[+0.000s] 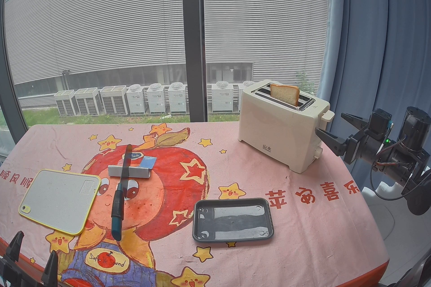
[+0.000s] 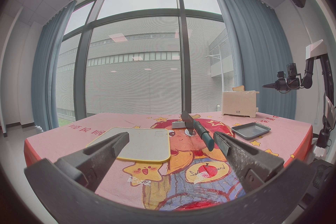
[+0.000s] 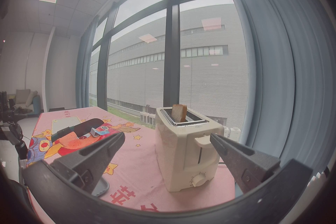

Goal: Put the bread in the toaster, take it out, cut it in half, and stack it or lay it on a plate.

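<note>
A slice of bread [image 1: 284,94] stands half out of a slot of the cream toaster [image 1: 280,126] at the table's back right. My right gripper [image 1: 336,131] is open just off the toaster's lever side, at lever height, with nothing between its fingers. The right wrist view has the toaster [image 3: 187,147] and bread [image 3: 179,112] straight ahead of the open fingers. A knife [image 1: 120,193] rests with its blade on a small block. The cutting board [image 1: 59,199] lies at the front left, the dark plate [image 1: 233,219] at the front middle. My left gripper [image 1: 31,258] is open at the front left edge.
A pink cartoon cloth covers the table. A window and its dark post run behind it, and a blue curtain hangs at the back right. The table's right edge drops off beside the toaster. In the left wrist view the cutting board [image 2: 140,144] and knife [image 2: 199,129] lie ahead.
</note>
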